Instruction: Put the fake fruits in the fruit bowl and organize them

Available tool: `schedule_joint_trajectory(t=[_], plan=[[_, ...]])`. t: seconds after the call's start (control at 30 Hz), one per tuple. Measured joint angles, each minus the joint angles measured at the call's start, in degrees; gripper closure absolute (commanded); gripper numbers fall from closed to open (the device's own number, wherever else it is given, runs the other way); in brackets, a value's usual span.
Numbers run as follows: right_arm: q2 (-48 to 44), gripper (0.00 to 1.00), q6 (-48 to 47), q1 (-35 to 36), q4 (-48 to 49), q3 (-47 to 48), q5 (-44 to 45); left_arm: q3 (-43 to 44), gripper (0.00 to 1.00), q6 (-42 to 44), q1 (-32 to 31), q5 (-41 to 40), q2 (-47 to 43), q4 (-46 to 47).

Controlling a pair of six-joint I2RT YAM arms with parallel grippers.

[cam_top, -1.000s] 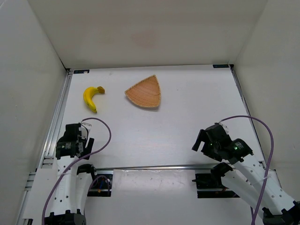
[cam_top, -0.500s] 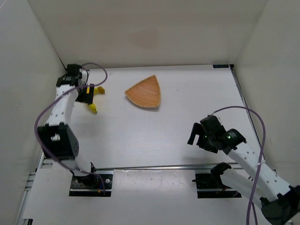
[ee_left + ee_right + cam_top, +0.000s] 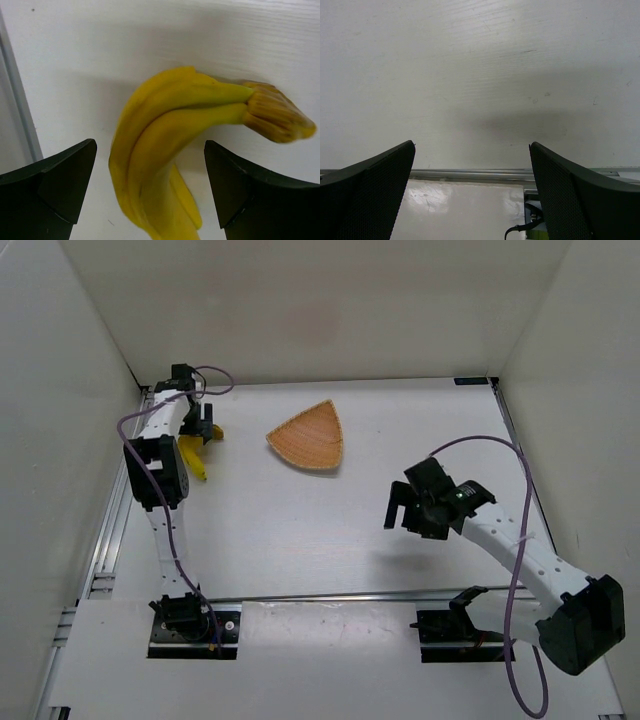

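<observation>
The fake fruit, a curved yellow banana (image 3: 195, 462) with a brown stem tip (image 3: 275, 114), lies on the white table at the far left. My left gripper (image 3: 197, 426) hangs right over it, open. In the left wrist view the banana (image 3: 165, 145) lies between the two black fingers (image 3: 60, 185), and neither one touches it. The fruit bowl (image 3: 310, 437), a tan woven fan-shaped dish, sits to the banana's right with nothing in it. My right gripper (image 3: 404, 514) hovers open over bare table at mid-right, holding nothing (image 3: 471, 145).
White walls close in the table on the left, back and right. A metal rail (image 3: 120, 490) runs along the left edge, close to the banana. Another rail (image 3: 470, 174) crosses the near edge by the arm bases.
The left arm swung out from near its base to the far left corner and now stands over the banana. The right gripper moved forward and to the left, away from its base.
</observation>
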Motion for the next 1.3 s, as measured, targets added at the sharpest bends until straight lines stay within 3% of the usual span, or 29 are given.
schedule_joint_trajectory(t=[0.13,0.27,0.3,0.4,0.43,0.47,0.77,0.9,1.07,1.3], plan=[[3.6,0.00,-1.0,0.0,0.3,1.8,-0.4,-0.1,0.03,-0.6,0.2,-0.7,2.0,-0.2],[9.9,0.00,-3.6,-0.1,0.6,7.6,-0.2,-1.8,0.31,-0.9,0.4,-0.6,2.0,0.6],[12.0,0.00,-4.4,-0.1,0.9,9.8,-0.1,-2.5,0.47,-0.6,0.4,-0.3,2.0,0.7],[18.8,0.00,-7.3,-0.1,2.1,18.3,0.5,-4.1,0.69,0.4,0.4,0.1,1.6,1.1],[20.3,0.00,-8.1,-0.1,2.7,20.4,0.7,-4.8,0.83,0.6,0.4,0.3,1.3,1.6],[21.6,0.00,-9.0,-0.1,3.6,22.4,1.0,-5.5,0.90,0.8,0.4,0.4,0.8,2.1],[21.9,0.00,-11.1,-0.1,4.9,23.2,1.7,-12.3,0.90,0.9,-0.2,2.1,-5.3,1.0],[19.6,0.00,-10.9,-0.1,4.7,19.5,1.8,-11.8,0.90,0.5,-3.9,2.1,-11.3,0.9],[16.4,0.00,-10.5,-0.4,4.7,14.3,1.7,-2.4,0.87,1.3,-15.0,3.4,-14.7,3.1],[12.9,0.00,-9.8,-3.2,4.8,10.9,1.8,14.6,0.84,3.6,-28.6,7.6,-2.3,8.6]])
